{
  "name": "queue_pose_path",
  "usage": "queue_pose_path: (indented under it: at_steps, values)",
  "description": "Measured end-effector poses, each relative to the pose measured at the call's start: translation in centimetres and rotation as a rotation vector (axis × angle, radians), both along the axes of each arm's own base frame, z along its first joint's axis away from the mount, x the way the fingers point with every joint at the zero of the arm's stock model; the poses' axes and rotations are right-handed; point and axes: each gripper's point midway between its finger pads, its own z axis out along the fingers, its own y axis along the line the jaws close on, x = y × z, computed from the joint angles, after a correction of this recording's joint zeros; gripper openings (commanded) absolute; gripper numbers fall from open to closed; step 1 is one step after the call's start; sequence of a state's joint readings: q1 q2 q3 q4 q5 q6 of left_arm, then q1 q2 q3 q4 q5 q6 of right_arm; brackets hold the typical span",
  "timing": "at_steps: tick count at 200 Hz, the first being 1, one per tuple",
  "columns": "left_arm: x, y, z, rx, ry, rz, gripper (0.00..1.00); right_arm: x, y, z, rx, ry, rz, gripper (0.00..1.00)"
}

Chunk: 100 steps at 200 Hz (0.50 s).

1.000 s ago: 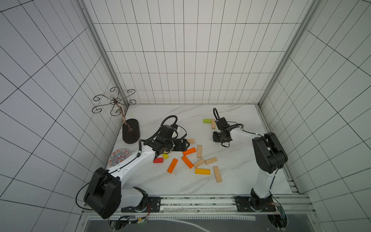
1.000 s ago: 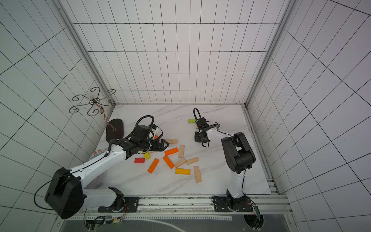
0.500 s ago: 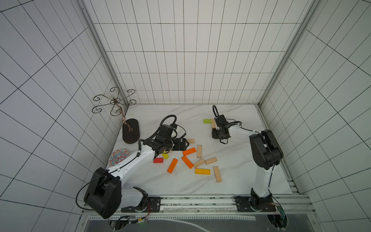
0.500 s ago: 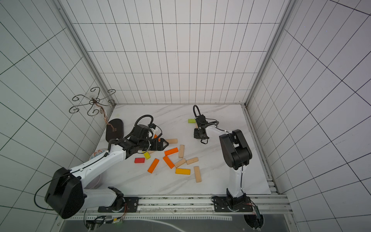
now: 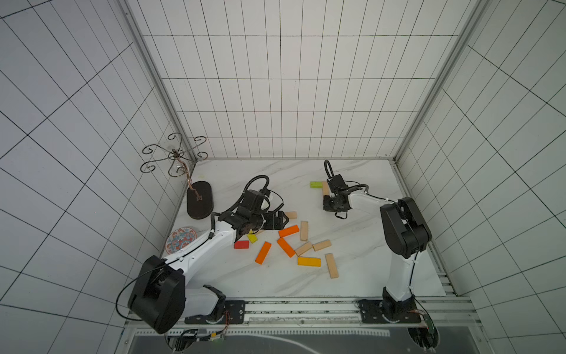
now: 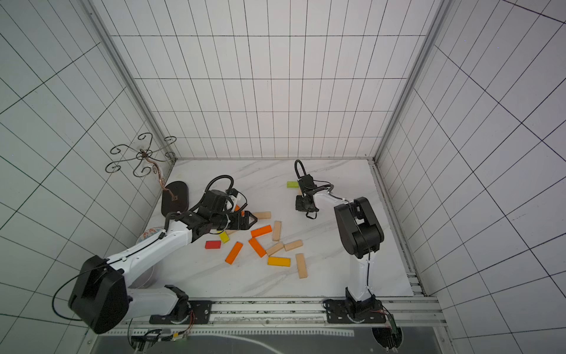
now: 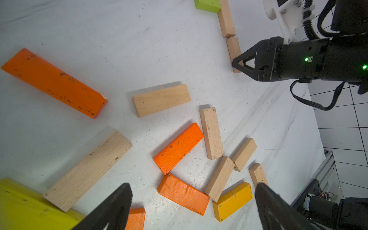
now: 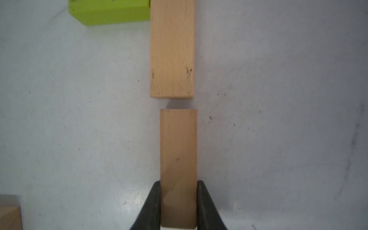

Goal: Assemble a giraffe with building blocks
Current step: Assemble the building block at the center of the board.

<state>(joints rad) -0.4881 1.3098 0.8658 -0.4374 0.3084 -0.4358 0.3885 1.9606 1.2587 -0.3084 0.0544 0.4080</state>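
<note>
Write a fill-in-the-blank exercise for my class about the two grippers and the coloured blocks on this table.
1. The gripped block in the right gripper is bare ____.
2. The left gripper hovers with its jaws ____.
3. The far wooden block touches a side block coloured ____.
4. In both top views exactly ____ red block shows on the table.

Missing words: wood; open; green; one.

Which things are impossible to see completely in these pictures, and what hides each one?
Held pale block: in both top views, hidden under the right gripper.
Lime green block: right wrist view, cut off by the picture edge.
Patterned plate: in a top view, mostly behind the left arm.
</note>
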Motion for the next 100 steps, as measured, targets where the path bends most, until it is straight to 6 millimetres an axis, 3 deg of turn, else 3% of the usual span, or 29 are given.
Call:
queue_pose_path:
  at_steps: [100]
  values:
    - [0.1,0.14,0.0,0.0,-0.001,0.004,0.96,0.38,-0.08,0.01,0.002,-0.001,-0.008,0.31]
